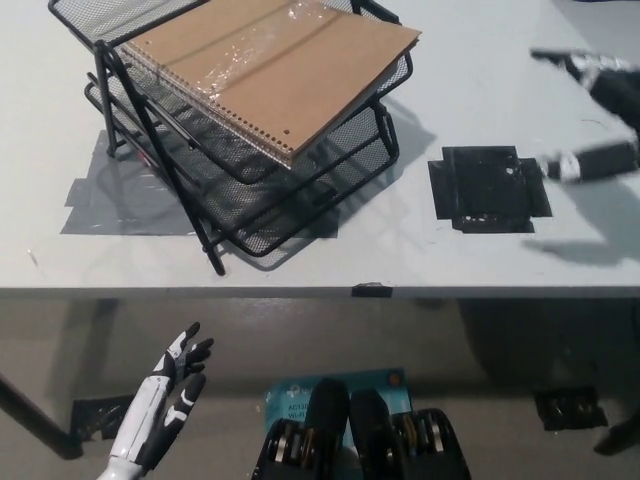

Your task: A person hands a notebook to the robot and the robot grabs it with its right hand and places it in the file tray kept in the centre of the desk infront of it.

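On a pale grey desk [300, 250] patched with strips of grey tape [110, 205] and a square of black tape [488, 190], a black wire file tray [260, 215] is seen standing left of centre, its tiers stacked and raked back. The brown spiral-bound notebook [275, 65] is shown lying flat on the top tier, its wire binding along the near-left edge and one corner jutting a little past the tray's right rim; nothing is touching it. The black right hand [600, 120] is caught blurred at the far right edge of the frame, well apart from the tray and above the desk, with its fingers spread and nothing held between them. The white left hand [165, 395] is seen resting below the desk's front edge at the lower left, fingers apart and empty. The placing step is judged to be done, with the notebook delivered into the tray and let go, and the moment is read as the clearing-away of the arm. Little more appears to be called for than the right hand being brought to rest clear of the tray, so that the notebook's overhanging corner is not knocked
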Available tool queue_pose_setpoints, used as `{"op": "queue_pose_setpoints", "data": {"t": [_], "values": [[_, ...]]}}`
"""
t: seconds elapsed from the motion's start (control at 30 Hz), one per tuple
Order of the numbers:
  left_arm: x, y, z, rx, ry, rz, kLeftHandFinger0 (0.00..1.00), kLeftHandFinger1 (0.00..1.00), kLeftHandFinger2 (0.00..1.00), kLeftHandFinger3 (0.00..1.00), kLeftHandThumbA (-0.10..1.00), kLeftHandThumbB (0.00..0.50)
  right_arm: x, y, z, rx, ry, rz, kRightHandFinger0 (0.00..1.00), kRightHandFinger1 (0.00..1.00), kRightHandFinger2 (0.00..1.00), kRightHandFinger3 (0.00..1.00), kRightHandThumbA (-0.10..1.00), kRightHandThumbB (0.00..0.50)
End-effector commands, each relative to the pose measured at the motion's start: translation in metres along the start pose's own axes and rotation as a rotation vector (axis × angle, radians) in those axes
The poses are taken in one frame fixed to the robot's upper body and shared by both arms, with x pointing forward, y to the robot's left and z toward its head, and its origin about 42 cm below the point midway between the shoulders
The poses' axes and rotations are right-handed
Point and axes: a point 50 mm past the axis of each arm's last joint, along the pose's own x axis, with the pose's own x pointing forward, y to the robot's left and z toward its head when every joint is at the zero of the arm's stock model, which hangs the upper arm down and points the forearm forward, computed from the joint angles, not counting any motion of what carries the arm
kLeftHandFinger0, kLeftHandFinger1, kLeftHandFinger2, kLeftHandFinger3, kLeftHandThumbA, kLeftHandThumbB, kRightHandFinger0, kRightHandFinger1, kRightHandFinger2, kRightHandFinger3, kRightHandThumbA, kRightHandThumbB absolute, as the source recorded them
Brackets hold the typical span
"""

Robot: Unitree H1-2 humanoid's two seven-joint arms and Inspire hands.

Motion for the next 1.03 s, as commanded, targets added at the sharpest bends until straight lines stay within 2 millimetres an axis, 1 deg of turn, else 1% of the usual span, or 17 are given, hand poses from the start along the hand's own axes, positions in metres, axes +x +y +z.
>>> {"op": "queue_pose_setpoints", "data": {"t": [0.0,0.03,0.07,0.1,0.17,0.23,0.33,0.37,0.4,0.43,0.47,0.5,0.53,0.57,0.67,0.83,1.0], "values": [[0.010,0.005,0.013,-0.027,-0.085,0.015,0.94,0.95,0.97,1.00,0.93,0.360,-0.195,0.016,0.150,0.519,-0.733,-0.629,1.00,1.00,1.00,1.00,1.00,0.457],[0.007,0.003,0.011,-0.037,-0.080,0.019,0.94,0.96,0.99,1.00,0.92,0.361,-0.196,0.050,0.158,0.640,-0.686,-0.608,1.00,1.00,1.00,1.00,1.00,0.459],[0.005,0.003,0.011,-0.041,-0.079,0.020,0.94,0.96,0.99,1.00,0.92,0.361,-0.197,0.058,0.160,0.665,-0.666,-0.601,1.00,1.00,1.00,1.00,1.00,0.459],[0.003,0.002,0.010,-0.044,-0.077,0.022,0.95,0.98,1.00,1.00,0.92,0.363,-0.199,0.079,0.165,0.726,-0.589,-0.568,1.00,1.00,1.00,1.00,1.00,0.486],[-0.002,0.001,0.009,-0.037,-0.072,0.026,0.97,1.00,1.00,1.00,0.93,0.353,-0.201,0.115,0.172,0.869,-0.415,-0.466,1.00,1.00,1.00,1.00,1.00,0.487],[-0.004,0.001,0.008,-0.039,-0.071,0.033,1.00,1.00,1.00,1.00,0.93,0.357,-0.194,0.146,0.156,0.941,-0.336,-0.423,1.00,1.00,1.00,1.00,1.00,0.416],[-0.005,0.001,0.007,-0.053,-0.079,0.044,1.00,1.00,1.00,1.00,0.92,0.360,-0.184,0.175,0.133,0.949,-0.242,-0.409,1.00,1.00,1.00,1.00,1.00,0.408],[-0.006,0.000,0.006,-0.062,-0.073,0.047,1.00,1.00,1.00,1.00,0.92,0.369,-0.176,0.195,0.119,0.980,-0.183,-0.404,1.00,1.00,1.00,1.00,1.00,0.384],[-0.007,-0.001,0.006,-0.065,-0.071,0.048,1.00,1.00,1.00,1.00,0.92,0.367,-0.175,0.200,0.116,0.989,-0.169,-0.404,1.00,1.00,1.00,1.00,1.00,0.379],[-0.008,-0.001,0.005,-0.054,-0.077,0.047,1.00,1.00,1.00,1.00,0.94,0.349,-0.170,0.217,0.108,1.002,-0.123,-0.386,1.00,1.00,1.00,1.00,1.00,0.375],[-0.009,-0.001,0.005,-0.049,-0.080,0.047,1.00,1.00,1.00,1.00,0.95,0.351,-0.169,0.224,0.105,1.005,-0.104,-0.377,1.00,1.00,1.00,1.00,1.00,0.376],[-0.011,-0.002,0.004,-0.050,-0.081,0.045,1.00,1.00,1.00,1.00,0.95,0.352,-0.166,0.244,0.098,1.019,-0.053,-0.340,1.00,1.00,1.00,1.00,1.00,0.342],[-0.012,-0.003,0.003,-0.056,-0.078,0.046,1.00,1.00,1.00,1.00,0.95,0.352,-0.166,0.254,0.094,1.028,-0.028,-0.318,1.00,1.00,1.00,1.00,1.00,0.331],[-0.012,-0.003,0.003,-0.057,-0.076,0.046,1.00,1.00,1.00,1.00,0.95,0.350,-0.165,0.259,0.092,1.036,-0.018,-0.307,1.00,1.00,1.00,1.00,1.00,0.318],[-0.018,-0.006,0.001,-0.058,-0.062,0.055,1.00,1.00,1.00,1.00,0.96,0.363,-0.160,0.284,0.086,1.072,0.042,-0.248,1.00,1.00,1.00,1.00,1.00,0.351],[-0.018,-0.009,0.002,-0.077,-0.062,0.064,1.00,1.00,1.00,1.00,0.92,0.361,-0.154,0.295,0.081,1.121,0.089,-0.226,1.00,1.00,1.00,1.00,1.00,0.410],[-0.021,-0.010,0.002,-0.071,-0.059,0.062,1.00,1.00,1.00,1.00,0.93,0.364,-0.155,0.300,0.079,1.131,0.093,-0.221,1.00,1.00,1.00,1.00,1.00,0.422]]}}
